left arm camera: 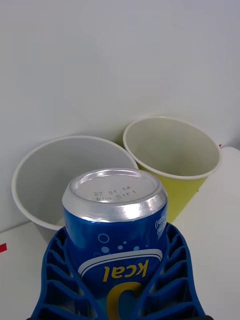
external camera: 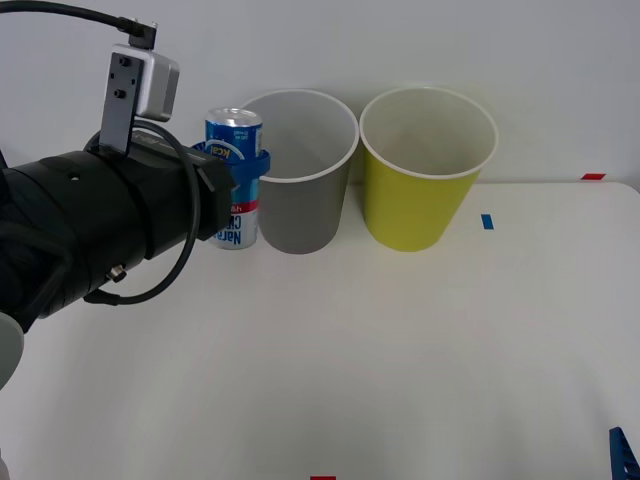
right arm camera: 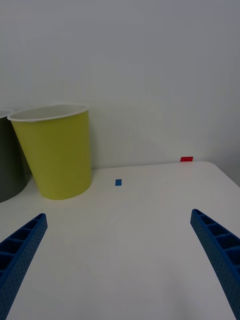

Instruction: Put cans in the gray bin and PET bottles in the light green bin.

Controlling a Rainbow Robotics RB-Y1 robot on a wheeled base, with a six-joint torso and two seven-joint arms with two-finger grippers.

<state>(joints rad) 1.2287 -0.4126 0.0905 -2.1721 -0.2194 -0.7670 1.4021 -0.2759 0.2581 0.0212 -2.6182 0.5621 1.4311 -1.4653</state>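
The left hand (external camera: 250, 170) grasps the upside-down can (external camera: 234, 140) just beside the gray bin (external camera: 300, 215), seemingly lifted; carry it fully over the white rim before releasing. The right hand (right arm camera: 117, 260) waits released.

White desk (external camera: 400, 360) against a white wall. A gray bin (external camera: 300, 170) and a light green bin (external camera: 425, 175) stand side by side at its back. Small blue (external camera: 487, 221) and red tape marks (external camera: 593, 176) lie on it.
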